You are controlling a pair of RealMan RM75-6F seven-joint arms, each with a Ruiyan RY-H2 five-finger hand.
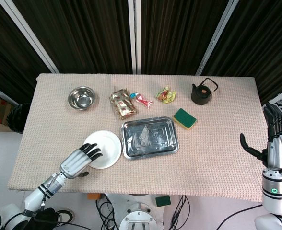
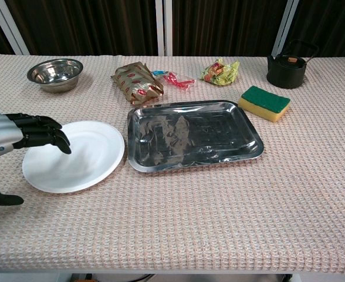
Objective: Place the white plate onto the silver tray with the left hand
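Note:
The white plate (image 1: 104, 149) (image 2: 77, 155) lies flat on the tablecloth, just left of the silver tray (image 1: 149, 138) (image 2: 193, 135), which holds nothing. My left hand (image 1: 77, 162) (image 2: 17, 136) hovers over the plate's near-left rim with its dark fingers spread above the rim and its thumb low beside it; it holds nothing. My right hand (image 1: 275, 146) stands upright with fingers apart past the table's right edge, far from both objects, and does not show in the chest view.
Along the back stand a steel bowl (image 1: 81, 97) (image 2: 55, 71), a gold snack packet (image 1: 122, 104) (image 2: 136, 82), wrapped candies (image 1: 143, 99) (image 2: 171, 78), a green-yellow snack bag (image 1: 165, 95) (image 2: 220, 71) and a black kettle (image 1: 202, 91) (image 2: 288, 64). A green-and-yellow sponge (image 1: 184, 118) (image 2: 265, 103) lies right of the tray.

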